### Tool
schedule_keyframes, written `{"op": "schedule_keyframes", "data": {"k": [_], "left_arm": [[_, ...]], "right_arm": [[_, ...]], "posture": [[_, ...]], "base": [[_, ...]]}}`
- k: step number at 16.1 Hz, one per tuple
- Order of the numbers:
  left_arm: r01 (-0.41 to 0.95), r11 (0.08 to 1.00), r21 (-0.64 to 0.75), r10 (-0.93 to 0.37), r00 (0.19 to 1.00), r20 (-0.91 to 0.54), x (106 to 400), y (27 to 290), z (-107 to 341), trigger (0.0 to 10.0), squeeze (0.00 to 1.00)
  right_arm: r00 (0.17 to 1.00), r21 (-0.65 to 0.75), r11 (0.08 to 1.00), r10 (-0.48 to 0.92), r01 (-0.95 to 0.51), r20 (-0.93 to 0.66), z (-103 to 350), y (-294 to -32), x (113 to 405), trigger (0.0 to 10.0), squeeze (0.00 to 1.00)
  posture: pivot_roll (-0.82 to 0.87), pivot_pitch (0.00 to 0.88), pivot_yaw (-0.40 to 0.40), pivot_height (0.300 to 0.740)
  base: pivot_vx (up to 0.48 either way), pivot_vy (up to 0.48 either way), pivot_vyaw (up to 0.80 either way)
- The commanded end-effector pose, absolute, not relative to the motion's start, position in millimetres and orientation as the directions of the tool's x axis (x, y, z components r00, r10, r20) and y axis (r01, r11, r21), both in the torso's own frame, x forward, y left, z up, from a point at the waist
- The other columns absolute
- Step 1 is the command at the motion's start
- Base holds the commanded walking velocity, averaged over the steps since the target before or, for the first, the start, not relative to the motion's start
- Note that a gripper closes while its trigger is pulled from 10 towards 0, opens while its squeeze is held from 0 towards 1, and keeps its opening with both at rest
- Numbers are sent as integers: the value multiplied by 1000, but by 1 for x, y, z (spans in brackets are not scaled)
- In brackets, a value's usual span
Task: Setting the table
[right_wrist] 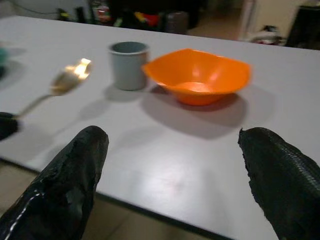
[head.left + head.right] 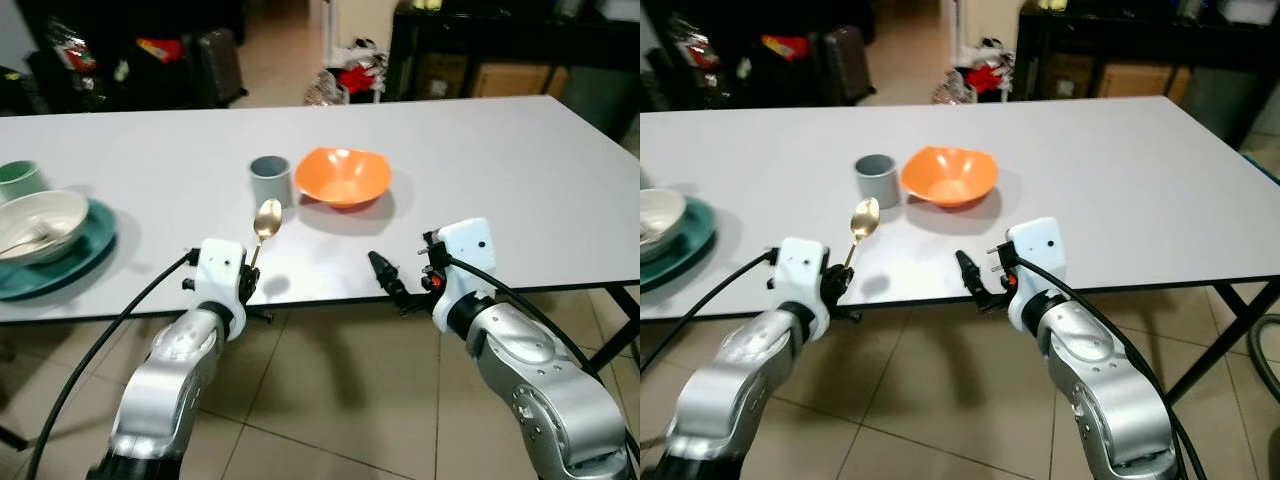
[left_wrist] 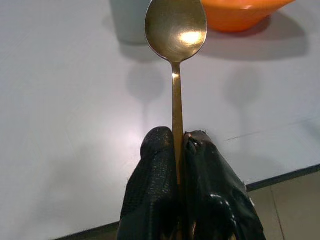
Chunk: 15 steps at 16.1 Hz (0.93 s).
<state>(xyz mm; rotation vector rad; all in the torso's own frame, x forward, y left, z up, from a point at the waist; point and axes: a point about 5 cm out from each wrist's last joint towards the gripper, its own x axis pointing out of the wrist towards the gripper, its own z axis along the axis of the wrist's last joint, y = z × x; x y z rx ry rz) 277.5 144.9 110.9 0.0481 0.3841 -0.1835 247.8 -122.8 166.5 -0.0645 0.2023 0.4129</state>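
The left gripper [image 3: 178,150] is pinching the low end of the handle of a gold spoon [image 2: 266,222], and the spoon bowl stands up over the near edge of the table [image 2: 520,170], just in front of the grey cup [image 2: 270,180] and to the left of the orange bowl [image 2: 343,176]. To place it well, the robot should probably lower the spoon flat on the bare table beside the orange bowl, on the near side of it, and only then let the fingers go, so the spoon does not drop or roll. To the right of the orange bowl, at the table edge, the right gripper [image 1: 175,175] waits with its fingers spread wide and holding nothing.
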Motion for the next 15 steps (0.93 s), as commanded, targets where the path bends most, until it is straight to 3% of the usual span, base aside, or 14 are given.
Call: {"op": "schedule_keyframes", "data": {"k": [1, 4, 7, 15], "left_arm": [[188, 982, -17, -180, 908, -377, 288, 140, 112, 10000, 0], [182, 980, -79, -199, 882, -426, 310, 127, 103, 10000, 0], [68, 985, -159, -136, 869, -475, 336, 129, 102, 10000, 0], [-40, 972, -233, -97, 830, -549, 360, 117, 98, 10000, 0]], "right_arm": [[886, -20, 904, 413, -426, -210, 168, -122, 245, 10000, 0], [854, -18, 877, 462, -479, -242, 167, -122, 242, 10000, 0], [810, -2, 839, 525, -544, -261, 168, -120, 237, 10000, 0], [783, 18, 818, 556, -575, -278, 167, -116, 231, 10000, 0]], "posture": [[-73, 0, 42, 740], [-84, 0, 35, 740], [-90, 5, 39, 740], [-102, 12, 57, 740]], "base": [[0, 0, 0], [0, 0, 0], [0, 0, 0], [0, 0, 0]]}}
